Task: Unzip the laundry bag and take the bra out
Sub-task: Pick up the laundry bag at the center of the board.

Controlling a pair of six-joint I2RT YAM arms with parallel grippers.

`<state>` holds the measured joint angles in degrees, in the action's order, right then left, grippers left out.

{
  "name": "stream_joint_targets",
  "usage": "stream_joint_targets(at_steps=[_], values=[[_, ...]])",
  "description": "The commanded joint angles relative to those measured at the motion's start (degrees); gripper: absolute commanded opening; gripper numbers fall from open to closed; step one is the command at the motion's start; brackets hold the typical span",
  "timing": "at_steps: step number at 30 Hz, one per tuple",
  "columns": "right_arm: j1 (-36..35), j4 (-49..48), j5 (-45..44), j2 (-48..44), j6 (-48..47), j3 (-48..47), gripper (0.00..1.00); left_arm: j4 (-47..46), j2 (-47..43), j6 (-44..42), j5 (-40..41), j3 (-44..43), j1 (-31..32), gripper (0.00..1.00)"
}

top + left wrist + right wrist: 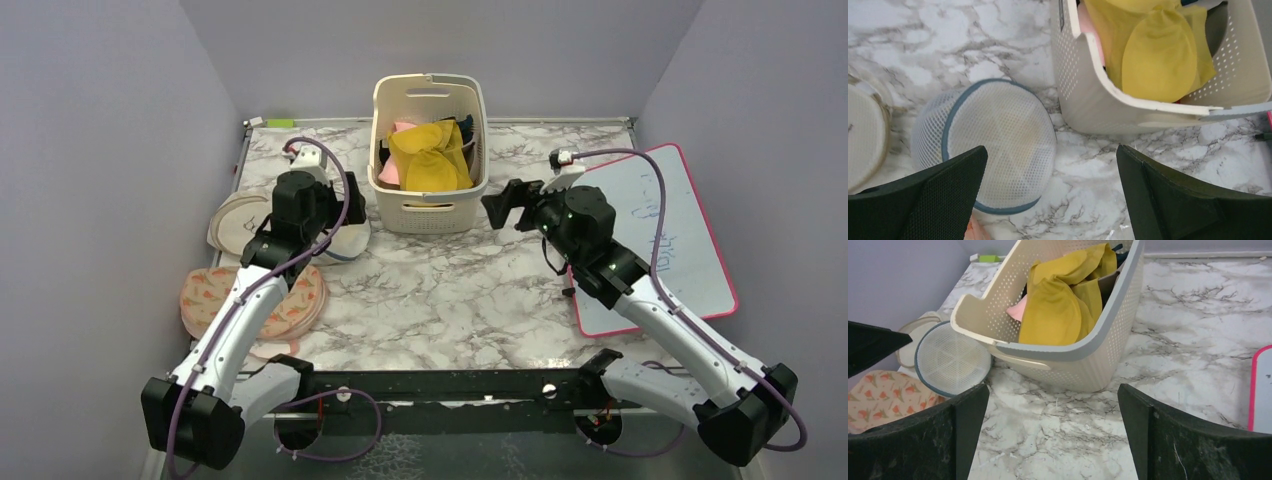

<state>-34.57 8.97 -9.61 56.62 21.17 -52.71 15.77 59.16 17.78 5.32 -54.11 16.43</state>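
Observation:
The laundry bag [998, 135], a round white mesh drum with a blue-grey trim, lies on the marble just left of the basket. It also shows in the right wrist view as the laundry bag [952, 360] and half hidden under my left arm in the top view [352, 243]. My left gripper [1051, 150] hangs open well above it, its left finger over the bag's near edge. My right gripper [508, 205] is open too, in the air right of the basket, and in its own view [1053, 387] only bare marble lies between the fingers. The bra is hidden.
A cream slotted basket [428, 205] at centre back holds a yellow cloth [430, 155] and a pink cloth [392, 170]. A flat beige round pouch [235, 220] and a floral pouch [250, 300] lie at left. A pink-framed whiteboard [660, 240] lies at right.

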Motion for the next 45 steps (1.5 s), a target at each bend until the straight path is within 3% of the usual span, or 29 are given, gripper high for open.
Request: stream_joint_targets(at_steps=[1, 7, 13, 17, 24, 29, 32, 39, 45], values=[[-0.68, -7.67, 3.08, -2.25, 3.04, 4.12, 1.0, 0.75, -1.15, 8.95, -6.36, 4.92, -1.08, 0.99], [-0.88, -14.85, 9.81, -5.21, 4.43, 9.54, 1.0, 1.87, -2.1, 16.55, -7.39, 11.74, -1.62, 0.99], [-0.98, -7.92, 10.4, -0.74, 5.21, 5.44, 1.0, 4.41, -4.95, 22.6, 1.8, 15.75, -1.95, 0.99], [-0.98, -3.6, 3.78, 0.41, 13.98, 4.53, 1.0, 3.25, -3.5, 25.89, 3.81, 17.09, -2.08, 0.99], [-1.03, -3.9, 6.21, -1.54, 17.56, 5.91, 1.0, 5.2, -2.47, 29.14, 11.09, 17.61, -2.04, 0.95], [-1.08, -12.06, 10.19, -3.28, 10.79, 10.62, 1.0, 5.21, -0.42, 28.04, 13.54, 17.76, -2.1, 0.95], [-1.12, -11.68, 11.9, -2.08, 8.84, 10.19, 1.0, 4.96, 2.25, 28.34, 14.22, 17.31, -2.06, 0.94], [-1.03, -8.53, 14.08, 1.9, 8.8, 6.84, 1.0, 3.16, 7.08, 26.8, 11.87, 16.4, -2.08, 0.78], [-1.04, -9.51, 14.18, 2.26, 8.65, 7.5, 0.99, 1.89, 6.05, 26.26, 10.83, 17.99, -1.93, 0.59]])
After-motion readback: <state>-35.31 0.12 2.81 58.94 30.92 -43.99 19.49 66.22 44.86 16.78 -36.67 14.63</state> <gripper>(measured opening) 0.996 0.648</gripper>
